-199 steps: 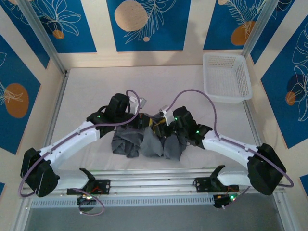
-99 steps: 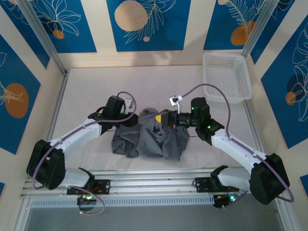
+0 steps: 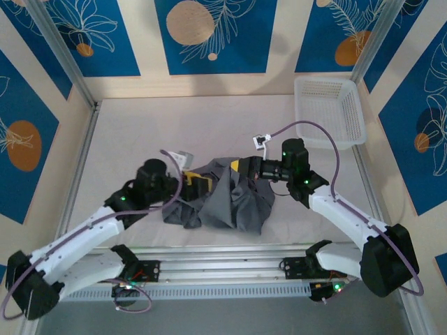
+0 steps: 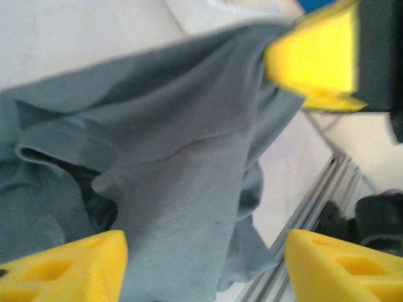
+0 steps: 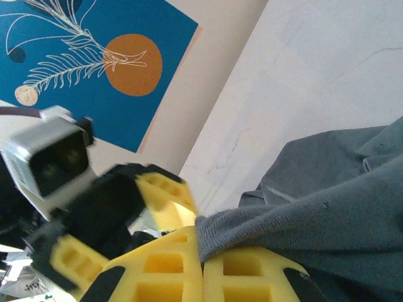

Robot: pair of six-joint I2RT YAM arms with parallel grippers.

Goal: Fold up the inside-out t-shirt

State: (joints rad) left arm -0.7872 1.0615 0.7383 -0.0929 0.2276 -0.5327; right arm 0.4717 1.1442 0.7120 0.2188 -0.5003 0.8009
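I see the inside-out t-shirt [image 3: 222,204] bunched in a slate-grey heap on the table [image 3: 140,129], close to its near edge, with a seam showing. My right gripper [image 3: 241,167] is pinched tight on a raised fold. My left gripper [image 3: 195,180] is spread wide at the heap's left side, gripping nothing.
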